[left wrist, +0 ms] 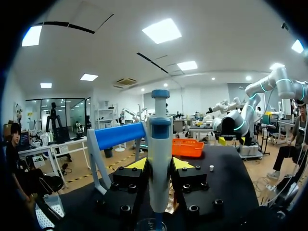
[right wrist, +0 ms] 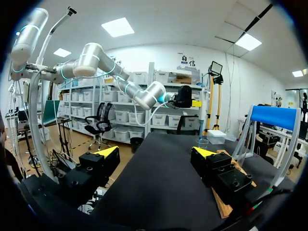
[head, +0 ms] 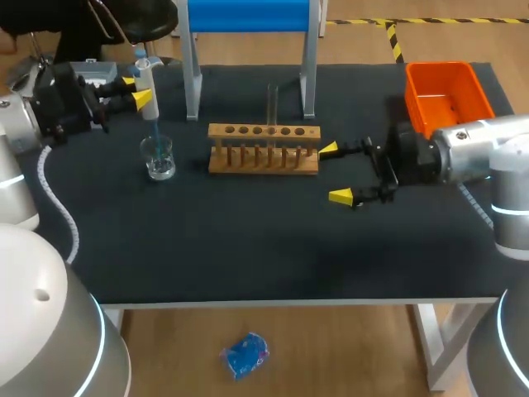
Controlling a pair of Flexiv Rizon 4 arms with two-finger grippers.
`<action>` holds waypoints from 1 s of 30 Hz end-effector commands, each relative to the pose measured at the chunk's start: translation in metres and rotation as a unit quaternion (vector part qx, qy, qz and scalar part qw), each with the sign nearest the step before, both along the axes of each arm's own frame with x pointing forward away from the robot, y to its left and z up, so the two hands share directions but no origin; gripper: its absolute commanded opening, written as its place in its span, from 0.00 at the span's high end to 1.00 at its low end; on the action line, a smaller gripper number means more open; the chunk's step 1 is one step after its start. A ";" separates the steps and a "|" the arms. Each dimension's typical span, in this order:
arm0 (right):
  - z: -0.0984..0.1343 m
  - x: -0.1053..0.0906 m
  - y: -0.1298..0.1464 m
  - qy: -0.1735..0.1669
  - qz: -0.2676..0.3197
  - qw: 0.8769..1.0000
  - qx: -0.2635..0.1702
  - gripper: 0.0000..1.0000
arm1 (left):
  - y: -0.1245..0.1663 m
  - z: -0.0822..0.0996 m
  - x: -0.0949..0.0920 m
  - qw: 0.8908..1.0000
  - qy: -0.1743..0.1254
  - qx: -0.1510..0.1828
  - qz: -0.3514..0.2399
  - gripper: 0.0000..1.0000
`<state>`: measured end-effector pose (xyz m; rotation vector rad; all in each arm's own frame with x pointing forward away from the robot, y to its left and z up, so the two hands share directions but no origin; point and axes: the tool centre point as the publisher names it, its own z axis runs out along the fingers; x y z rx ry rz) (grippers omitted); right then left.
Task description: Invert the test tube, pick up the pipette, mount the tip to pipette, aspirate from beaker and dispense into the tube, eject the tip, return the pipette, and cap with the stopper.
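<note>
Left tool (head: 135, 91), near table's (head: 248, 240) edge, holds pipette (head: 146, 73) upright.

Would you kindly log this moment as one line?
left end effector: shut on blue-grey pipette | tip: at glass beaker mouth | right end effector: open beside wooden test-tube rack

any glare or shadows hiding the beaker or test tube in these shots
Head view: no harsh glare; the beaker shows small highlights, the clear test tube reads faint against the dark table. Left wrist view: bright overhead lighting, yet the pipette is evenly lit; only the beaker's rim shows under it. Right wrist view: the beaker is distant and hard to make out.
</note>
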<state>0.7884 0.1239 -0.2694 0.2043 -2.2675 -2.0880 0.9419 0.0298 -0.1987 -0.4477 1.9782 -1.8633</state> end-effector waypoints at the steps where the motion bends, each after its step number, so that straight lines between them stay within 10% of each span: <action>1: 0.000 0.000 -0.001 -0.001 0.001 1.000 -0.001 0.00 | -0.001 -0.005 0.002 1.000 0.000 -0.008 0.003 1.00; 30: 0.000 0.000 -0.001 -0.001 0.001 1.000 -0.001 0.00 | 0.001 -0.018 0.003 1.000 0.000 -0.017 0.017 1.00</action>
